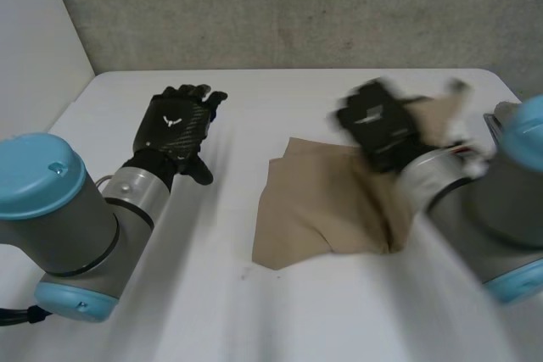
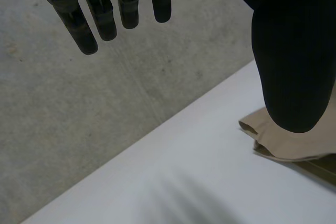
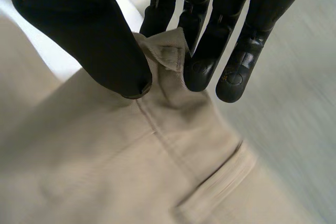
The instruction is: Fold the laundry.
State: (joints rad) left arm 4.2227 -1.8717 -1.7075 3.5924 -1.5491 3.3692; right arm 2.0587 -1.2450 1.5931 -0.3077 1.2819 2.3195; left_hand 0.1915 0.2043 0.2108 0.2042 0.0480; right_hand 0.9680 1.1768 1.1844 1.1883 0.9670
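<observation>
Your right hand (image 1: 383, 127) is pinching the beige garment (image 1: 327, 201) at its far edge. In the right wrist view the thumb (image 3: 89, 35) presses a ribbed hem against the fingers (image 3: 202, 51), and the fabric is drawn up into a small peak between them. The rest of the garment lies rumpled on the white table (image 1: 170, 294), a little right of the middle. A long seam and a stitched, pocket-like opening show below the palm. Your left hand (image 1: 174, 125) grasps nothing: its fingers are straight and slightly spread. It sits over the left part of the table, well apart from the garment. In the left wrist view one folded corner of the garment lies on the table beyond that hand's thumb. A grey wall (image 1: 297, 6) stands behind the table.
</observation>
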